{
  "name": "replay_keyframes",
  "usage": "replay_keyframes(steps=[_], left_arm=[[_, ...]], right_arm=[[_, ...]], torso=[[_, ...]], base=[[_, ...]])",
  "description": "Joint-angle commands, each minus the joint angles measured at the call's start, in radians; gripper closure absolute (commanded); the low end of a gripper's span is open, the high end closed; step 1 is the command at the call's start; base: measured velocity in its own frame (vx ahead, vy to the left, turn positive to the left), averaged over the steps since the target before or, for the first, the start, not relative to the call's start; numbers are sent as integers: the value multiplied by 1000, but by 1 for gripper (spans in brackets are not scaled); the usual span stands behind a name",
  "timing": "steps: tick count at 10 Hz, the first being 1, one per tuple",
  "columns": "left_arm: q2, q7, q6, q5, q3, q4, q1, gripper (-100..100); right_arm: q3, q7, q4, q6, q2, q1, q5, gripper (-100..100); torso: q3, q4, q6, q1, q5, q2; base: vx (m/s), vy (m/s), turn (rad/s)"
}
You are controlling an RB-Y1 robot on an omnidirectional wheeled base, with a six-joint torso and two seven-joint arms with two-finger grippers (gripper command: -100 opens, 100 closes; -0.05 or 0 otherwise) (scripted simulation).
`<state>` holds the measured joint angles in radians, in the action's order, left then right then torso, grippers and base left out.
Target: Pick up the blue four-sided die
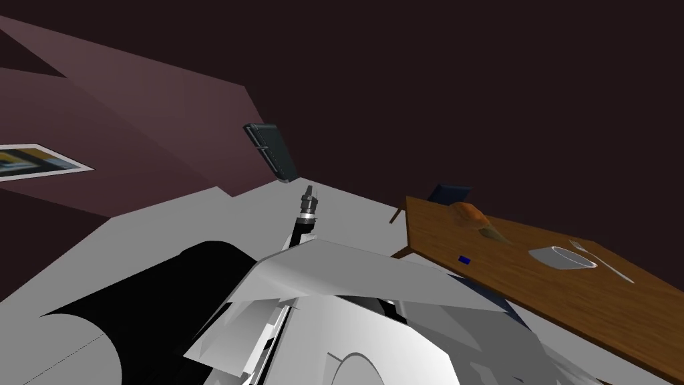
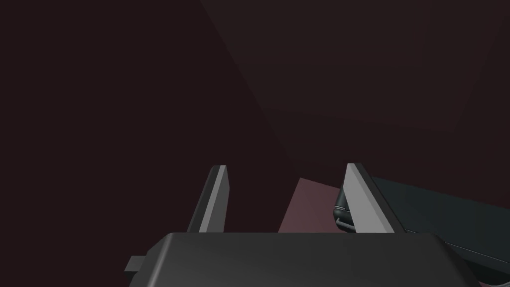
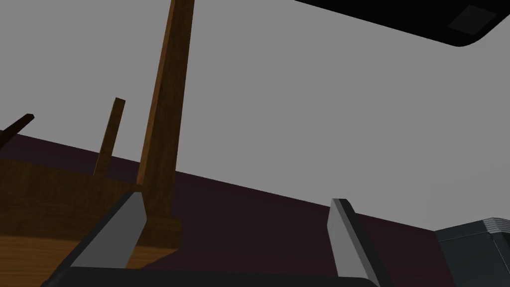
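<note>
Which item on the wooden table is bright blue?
The small die, left of the pale bowl on the table. The bowl and fork are pale grey; the tapered object is orange-brown.

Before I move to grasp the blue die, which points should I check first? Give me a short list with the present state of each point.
1. Die in sight on the table: ok.
2. Space around the die free: ok; the bowl and fork lie apart from it.
3. Right gripper open and empty: ok.
4. Right gripper aimed at the die: not ok; it faces a table leg and the floor.
5. Left gripper open, away from the table: ok.
6. Die within reach from here: cannot tell.
</note>
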<state>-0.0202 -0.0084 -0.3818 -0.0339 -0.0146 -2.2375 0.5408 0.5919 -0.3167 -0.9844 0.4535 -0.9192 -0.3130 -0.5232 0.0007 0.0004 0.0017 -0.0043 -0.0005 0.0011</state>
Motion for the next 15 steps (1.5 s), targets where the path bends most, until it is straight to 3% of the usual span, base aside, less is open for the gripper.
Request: replay_keyframes(steps=[1,2,3,5,6,7,9,10,11,13,15], left_arm=[[0,0,0,0,0,0,0,0],[0,0,0,0,0,0,0,0],[0,0,0,0,0,0,0,0],[0,0,0,0,0,0,0,0],[0,0,0,0,0,0,0,0],[0,0,0,0,0,0,0,0],[0,0,0,0,0,0,0,0],[0,0,0,0,0,0,0,0],[0,0,0,0,0,0,0,0],[0,0,0,0,0,0,0,0],[0,0,0,0,0,0,0,0]], right_arm=[[1,0,29,2,-7,0,-6,-100],[1,0,29,2,-7,0,-6,-100],[17,0,68,8,-31,5,-41,-100],[17,0,90,8,-31,5,-41,-100],[31,1,134,13,-53,10,-76,-100],[31,1,148,13,-53,10,-76,-100],[54,5,249,23,-91,23,-141,-100],[54,5,249,23,-91,23,-141,-100],[64,7,290,28,-106,30,-171,-100],[64,7,285,28,-106,30,-171,-100],[80,12,364,35,-129,45,-224,-100]], torso=[[0,0,0,0,0,0],[0,0,0,1,0,0],[0,0,0,3,0,0],[0,0,0,1,0,0],[0,0,0,2,0,0],[0,0,-1,1,0,-1],[-1,0,-1,0,0,-1],[-1,0,-1,-2,0,-2],[-2,0,-1,-2,-1,-3],[-2,0,0,-1,-1,-3],[-1,0,-1,1,0,-3]], base=[[0,-32,-63],[0,-9,-29],[3,-26,281],[1,-36,62],[4,-42,190],[9,-45,191],[22,-79,284],[35,-93,136],[32,-89,244],[20,-55,50],[35,-84,274]])
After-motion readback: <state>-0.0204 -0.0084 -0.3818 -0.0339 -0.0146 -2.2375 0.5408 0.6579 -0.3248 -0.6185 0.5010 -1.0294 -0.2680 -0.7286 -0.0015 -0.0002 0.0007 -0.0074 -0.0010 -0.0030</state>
